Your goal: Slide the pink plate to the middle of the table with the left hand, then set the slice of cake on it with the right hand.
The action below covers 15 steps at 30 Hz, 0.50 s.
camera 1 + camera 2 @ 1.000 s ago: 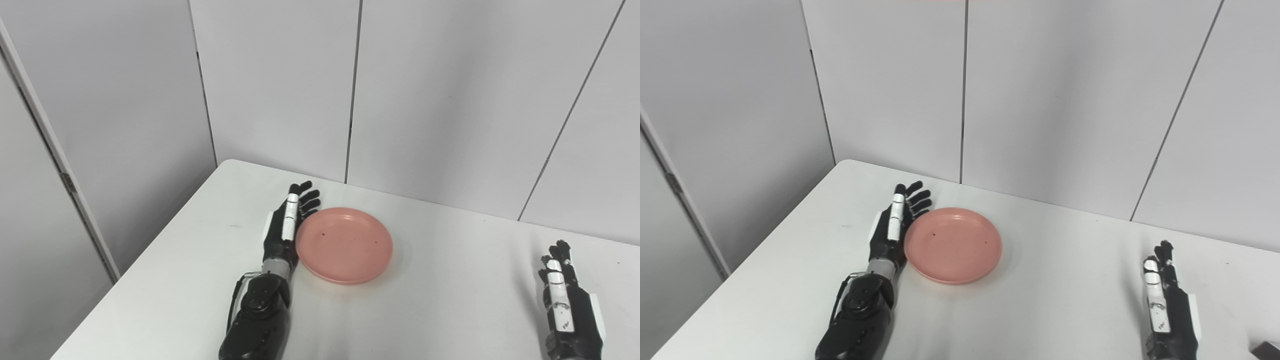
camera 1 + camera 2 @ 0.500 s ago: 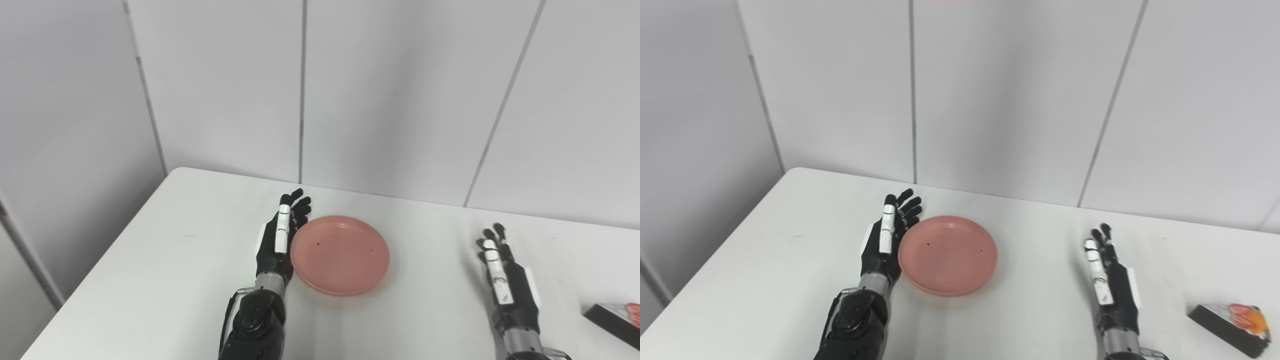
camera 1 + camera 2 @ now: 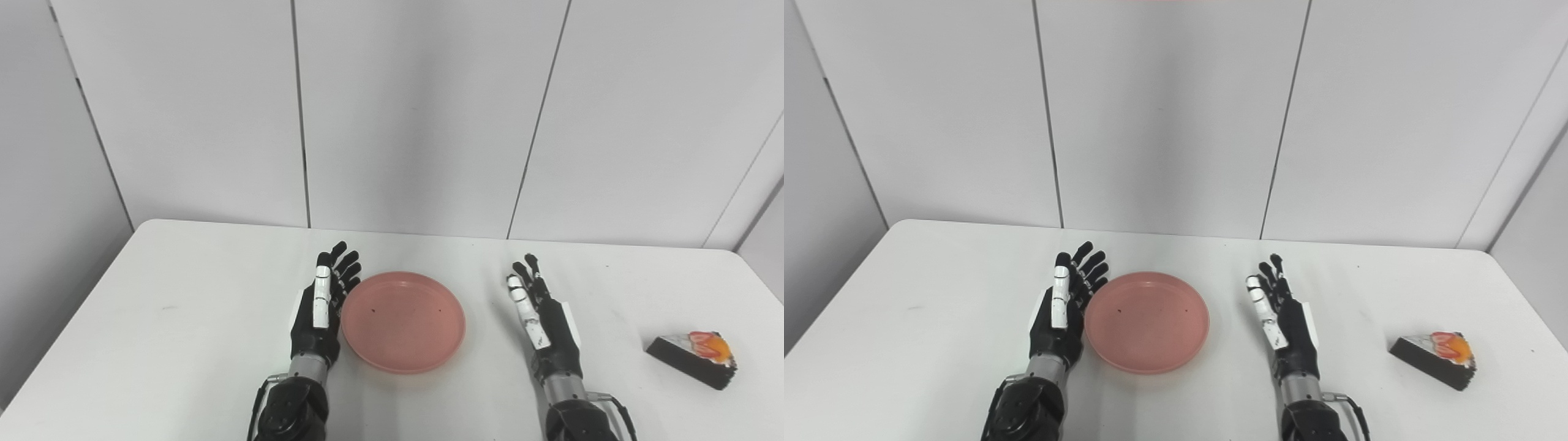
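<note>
The view is found to have swung rightward against the pictures of half a second and one second ago; the shift of the whole scene is attributed to the camera, not to the things.

The left hand [image 3: 321, 306] is seen set on edge on the white counter [image 3: 184, 331], palm turned toward the pink plate [image 3: 402, 321], its fingers [image 3: 344, 266] extended and slightly fanned, nothing being held. The palm side lies against the plate's left rim, as it did in both earlier pictures.

The plate lies flat, roughly midway across the counter and between the two hands. Its place relative to the left hand is unchanged.

The right hand [image 3: 545, 318] is held edge-up to the right of the plate, apart from it, fingers [image 3: 528, 269] straight and a little apart, empty. It now stands nearer to the plate than it did one second ago.

The slice of cake [image 3: 692, 358], dark-sided with red and orange topping, is now fully in view near the right end of the counter, well apart from the right hand. Half a second ago it was cut off by the left eye view's edge.
</note>
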Each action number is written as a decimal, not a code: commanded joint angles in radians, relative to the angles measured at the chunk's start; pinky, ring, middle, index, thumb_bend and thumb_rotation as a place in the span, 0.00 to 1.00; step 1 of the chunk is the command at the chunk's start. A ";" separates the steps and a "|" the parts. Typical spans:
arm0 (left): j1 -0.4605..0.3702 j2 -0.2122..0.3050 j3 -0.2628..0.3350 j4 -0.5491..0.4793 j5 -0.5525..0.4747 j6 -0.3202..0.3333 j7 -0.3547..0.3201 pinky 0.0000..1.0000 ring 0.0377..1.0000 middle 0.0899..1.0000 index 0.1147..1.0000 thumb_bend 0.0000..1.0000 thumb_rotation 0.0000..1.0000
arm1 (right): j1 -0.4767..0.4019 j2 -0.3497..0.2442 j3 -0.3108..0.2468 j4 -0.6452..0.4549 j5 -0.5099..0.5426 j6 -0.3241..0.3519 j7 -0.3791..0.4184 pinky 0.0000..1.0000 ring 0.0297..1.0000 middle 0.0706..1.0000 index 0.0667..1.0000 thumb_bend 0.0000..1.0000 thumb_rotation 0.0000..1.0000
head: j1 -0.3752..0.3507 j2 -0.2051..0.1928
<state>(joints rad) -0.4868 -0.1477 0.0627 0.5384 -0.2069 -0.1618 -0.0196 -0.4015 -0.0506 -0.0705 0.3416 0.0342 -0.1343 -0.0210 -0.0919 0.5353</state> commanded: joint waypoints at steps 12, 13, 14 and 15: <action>0.080 -0.007 -0.073 -0.012 0.065 0.035 -0.023 0.91 0.91 0.90 0.87 0.69 1.00 | -0.035 0.012 0.027 -0.019 -0.061 0.003 -0.036 0.95 0.91 0.92 0.94 0.67 0.76 | -0.096 0.020; 0.080 -0.009 -0.073 -0.009 0.065 0.030 -0.024 0.91 0.91 0.90 0.88 0.68 1.00 | -0.036 0.011 0.027 -0.019 -0.061 -0.002 -0.037 0.95 0.92 0.92 0.95 0.67 0.77 | -0.096 0.020; 0.078 -0.010 -0.074 -0.001 0.066 0.022 -0.025 0.91 0.91 0.90 0.88 0.68 1.00 | -0.037 0.005 0.025 -0.024 -0.061 -0.007 -0.037 0.95 0.92 0.92 0.95 0.66 0.77 | -0.102 0.019; 0.076 -0.011 -0.075 0.004 0.067 0.017 -0.025 0.92 0.92 0.90 0.88 0.68 1.00 | -0.038 0.000 0.024 -0.027 -0.061 -0.009 -0.037 0.96 0.92 0.92 0.95 0.65 0.77 | -0.103 0.019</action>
<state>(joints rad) -0.4529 -0.1480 -0.0065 0.5004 -0.1462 -0.1420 -0.0322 -0.4021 -0.0448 -0.0456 0.3373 -0.0243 -0.0943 -0.0541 -0.1963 0.5538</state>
